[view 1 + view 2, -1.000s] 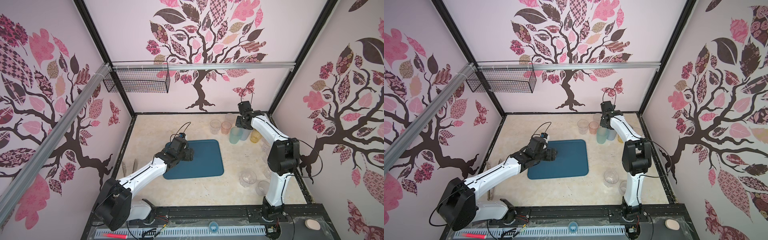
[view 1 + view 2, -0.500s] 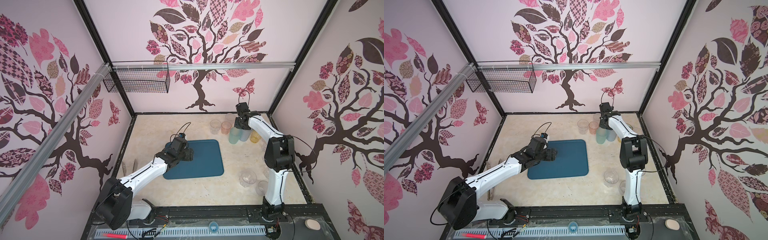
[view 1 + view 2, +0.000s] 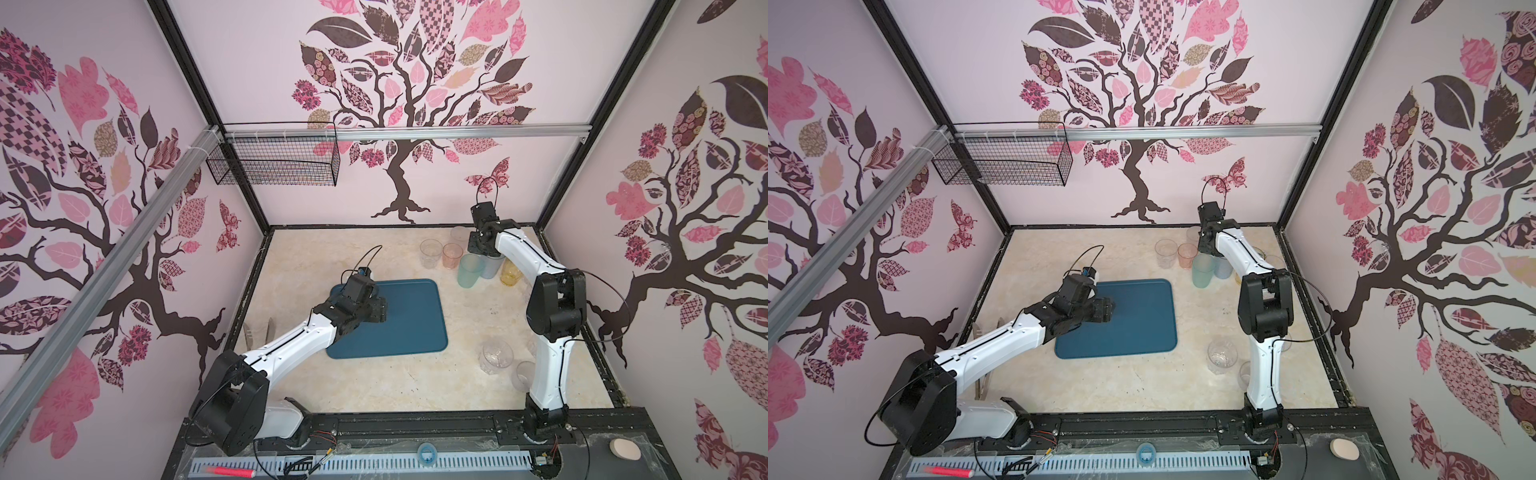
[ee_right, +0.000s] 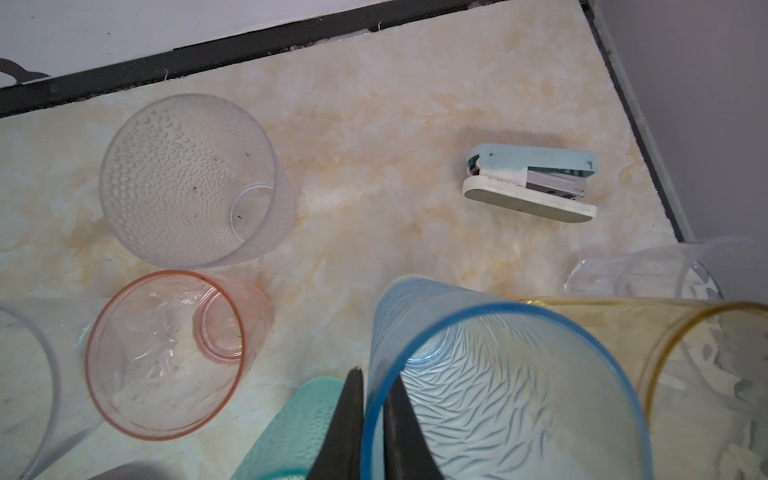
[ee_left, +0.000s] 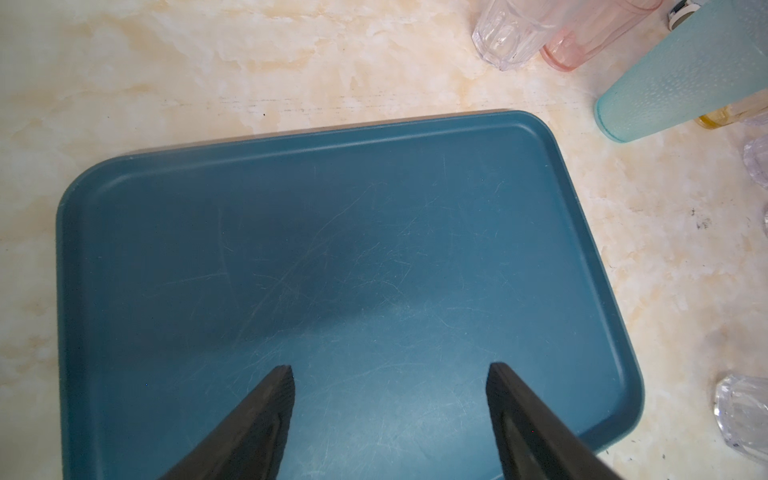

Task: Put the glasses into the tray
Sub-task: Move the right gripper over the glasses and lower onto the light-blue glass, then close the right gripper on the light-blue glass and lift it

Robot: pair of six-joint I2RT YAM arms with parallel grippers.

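Observation:
The dark teal tray [image 3: 415, 324] [image 3: 1142, 324] lies bare mid-table. My left gripper [image 5: 390, 374] [image 3: 380, 309] hovers open over the tray's left part, nothing between its fingers. At the back right stand several glasses: clear ribbed [image 3: 430, 252], pink [image 3: 452, 254] [image 4: 166, 353], teal [image 3: 469, 270], blue-grey [image 3: 492, 268] [image 4: 498, 374], yellow [image 3: 510, 274] and frosted dimpled [image 4: 187, 178]. My right gripper [image 4: 374, 382] [image 3: 482, 249] is shut on the blue-grey glass's rim, one finger inside and one outside. Two clear glasses [image 3: 496, 357] stand at the front right.
A small pale-blue stapler [image 4: 532, 183] lies near the back right corner. A black wire basket [image 3: 274, 162] hangs on the back rail. A tan tongs-like object [image 3: 984, 361] lies by the left wall. The teal glass [image 4: 291, 428] stands close against the right gripper's outer finger.
My right gripper shifted slightly left over the cluster of glasses and closed on the blue-grey glass's rim. The left arm has stayed put, open over the tray.

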